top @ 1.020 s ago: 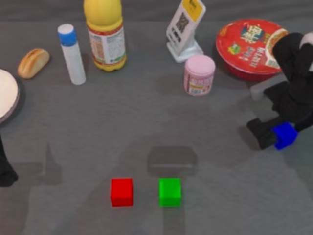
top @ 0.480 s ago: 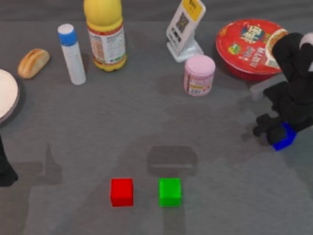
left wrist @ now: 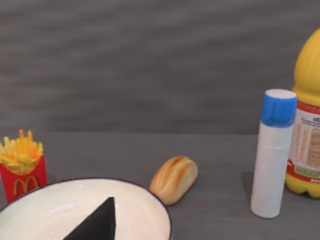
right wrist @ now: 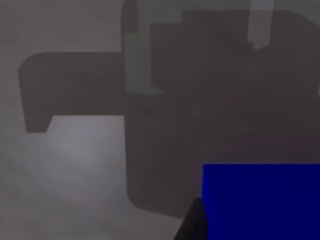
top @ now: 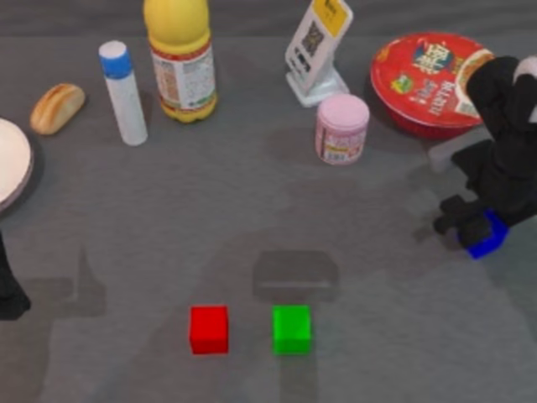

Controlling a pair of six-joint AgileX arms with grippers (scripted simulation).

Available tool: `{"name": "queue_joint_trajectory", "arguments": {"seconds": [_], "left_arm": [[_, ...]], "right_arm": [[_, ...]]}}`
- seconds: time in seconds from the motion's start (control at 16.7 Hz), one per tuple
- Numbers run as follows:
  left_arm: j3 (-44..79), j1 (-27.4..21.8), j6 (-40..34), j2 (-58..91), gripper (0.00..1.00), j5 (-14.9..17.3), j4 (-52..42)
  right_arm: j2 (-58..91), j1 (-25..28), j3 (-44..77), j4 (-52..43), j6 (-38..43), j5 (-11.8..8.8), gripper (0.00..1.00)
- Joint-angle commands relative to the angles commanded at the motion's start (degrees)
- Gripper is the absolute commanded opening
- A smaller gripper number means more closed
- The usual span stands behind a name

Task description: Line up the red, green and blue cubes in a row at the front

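The red cube (top: 209, 328) and the green cube (top: 291, 328) sit side by side near the front middle of the table, a small gap between them. The blue cube (top: 491, 240) lies far to the right, farther back, partly covered by my right gripper (top: 468, 223), which is shut on it. In the right wrist view the blue cube (right wrist: 260, 200) fills the corner with a dark fingertip (right wrist: 194, 222) against its side. My left gripper (top: 10, 295) is parked at the left edge, open; one finger (left wrist: 97, 222) shows over the plate.
Along the back stand a pink cup (top: 341, 128), a red noodle bowl (top: 424, 74), a QR sign (top: 317, 49), a yellow bottle (top: 179, 59), a white blue-capped bottle (top: 123, 92) and a bread roll (top: 57, 107). A white plate (top: 12, 159) lies at the left, fries (left wrist: 21, 165) beyond it.
My right gripper shifted over the blue cube and its fingers drew in on it within the first half second; the cube nudged slightly. Nothing has moved since. Left arm still.
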Motion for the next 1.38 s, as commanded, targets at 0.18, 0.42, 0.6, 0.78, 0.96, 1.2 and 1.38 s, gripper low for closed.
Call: {"name": "queue_joint_trajectory", "arguments": {"seconds": [0.18,0.42,0.6,0.78,0.96,1.2,1.38], "left_arm": [[0.00,0.00,0.00,0.00,1.00,0.00,0.00],[0.00,0.00,0.00,0.00,1.00,0.00,0.00],[0.00,0.00,0.00,0.00,1.00,0.00,0.00],[0.00,0.00,0.00,0.00,1.00,0.00,0.00],[0.00,0.00,0.00,0.00,1.00,0.00,0.00],[0.00,0.00,0.00,0.00,1.00,0.00,0.00],[0.00,0.00,0.00,0.00,1.00,0.00,0.00]], "right_arm": [[-0.92,-0.09,0.23,-0.39,0.21,-0.21,0.00],[-2.50,0.04,3.14,-4.78,0.17,-0.21,0.00],[-5.15,0.27,6.81,-11.96,0.10,-0.24,0.00],[-6.75,0.41,8.48,-14.48,0.05,-0.25,0.00],[-6.54,0.12,8.35,-14.34,0.14,-0.27,0.00],[-7.11,2.59,7.82,-14.59,4.09,-0.20,0.00],[-8.74,7.39,6.21,-14.90,12.95,-0.08,0.00]]}}
